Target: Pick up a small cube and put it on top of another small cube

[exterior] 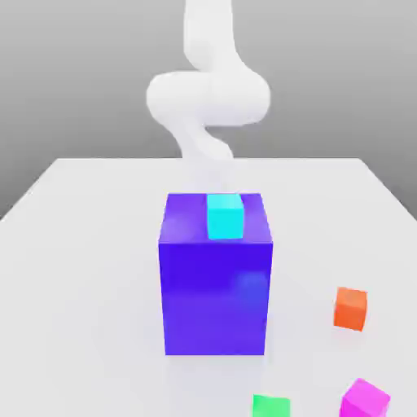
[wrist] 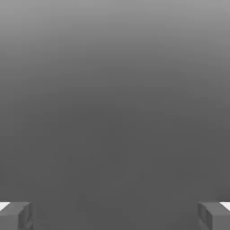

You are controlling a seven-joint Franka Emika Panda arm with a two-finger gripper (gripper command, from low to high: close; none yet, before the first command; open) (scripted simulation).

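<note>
A small cyan cube (exterior: 225, 216) rests on top of a tall blue-violet block (exterior: 216, 285) in the middle of the white table. Three more small cubes lie on the table toward the exterior view's right front: an orange cube (exterior: 351, 309), a green cube (exterior: 271, 406) and a magenta cube (exterior: 365, 399). My white arm (exterior: 208, 98) rises behind the tall block. In the hand view my gripper (wrist: 115, 215) is open, its two grey fingertips (wrist: 15, 215) standing far apart with nothing between them, against a plain grey background.
The white table (exterior: 81, 269) stretches wide on both sides of the tall block, which stands as the one large obstacle. The table's far edge runs just behind the arm's base.
</note>
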